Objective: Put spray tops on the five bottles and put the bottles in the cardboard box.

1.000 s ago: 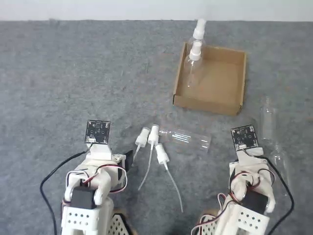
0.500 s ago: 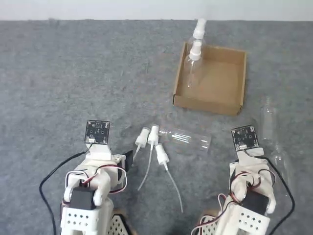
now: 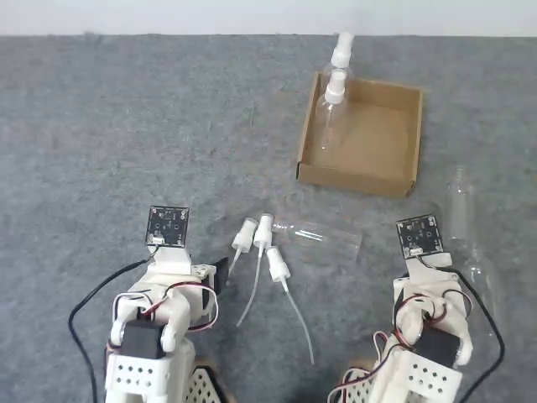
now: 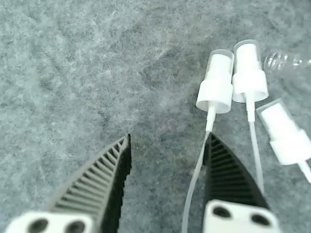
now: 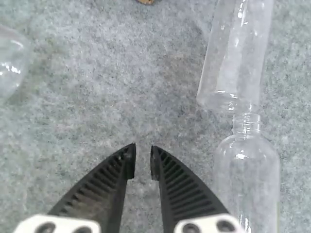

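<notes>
The cardboard box is sitting on the bench in the upper right of the high view. A nearer capped bottle is standing in its far-left corner. A farther capped bottle is standing at that corner too, inside or behind I cannot tell. Three loose spray tops are lying at lower centre, beside a lying bottle. Two bare bottles are lying end to end at the right edge. The left end effector is hovering released near the tops. The right end effector is hanging clenched, holding nothing.
</notes>
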